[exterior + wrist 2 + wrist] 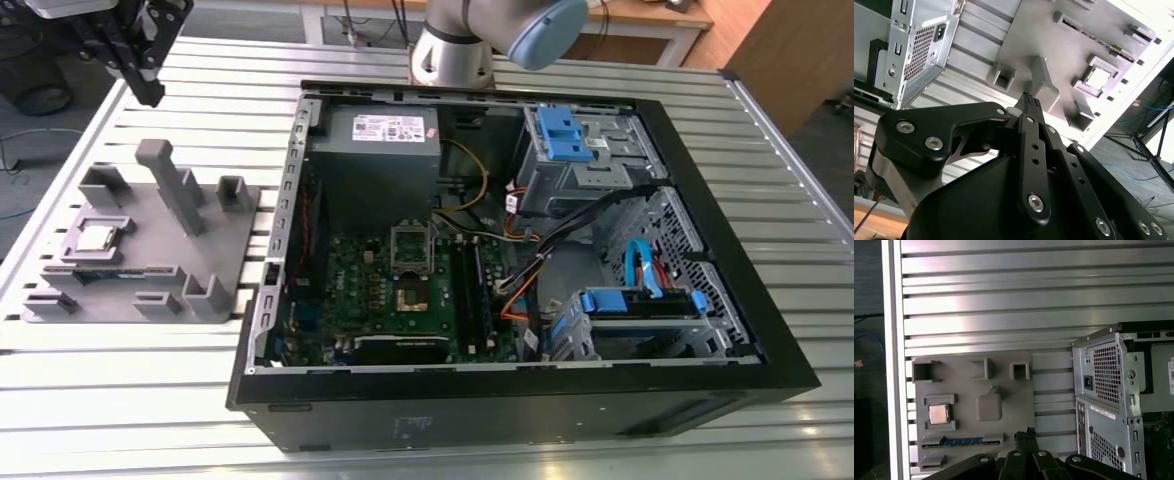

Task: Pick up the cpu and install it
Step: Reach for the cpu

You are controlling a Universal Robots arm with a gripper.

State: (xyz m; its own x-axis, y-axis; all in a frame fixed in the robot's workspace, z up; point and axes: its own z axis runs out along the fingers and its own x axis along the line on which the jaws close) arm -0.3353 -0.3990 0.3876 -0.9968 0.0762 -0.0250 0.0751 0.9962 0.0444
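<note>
At the exterior view's left, above the far edge of the holder (pixel 227 240), the gripper (pixel 150 95) hangs clear of everything, well apart from the cpu (pixel 96 238). In both wrist views its fingers (pixel 1023 436) stand pressed together with nothing between them. The cpu lies flat in a square walled recess of the holder, untouched, with the memory stick (pixel 961 442) in a slot just beside it. The case (pixel 694 150) lies open on the slatted table (pixel 120 400), with the socket (pixel 411 293) bare on the green board. Judgement: the step in hand is the approach for the pick. To do it well the jaws would need to part before descent, centre squarely over the chip, and close on two opposite edges where the recess walls are cut away, keeping the chip level and avoiding the tall post (pixel 171 185). The cpu has a pale, smooth metal top that catches the light, is thin and rigid, and offers little edge to grip. The holder is matt grey plastic with blocky raised pockets, and the table is ribbed bright aluminium.
</note>
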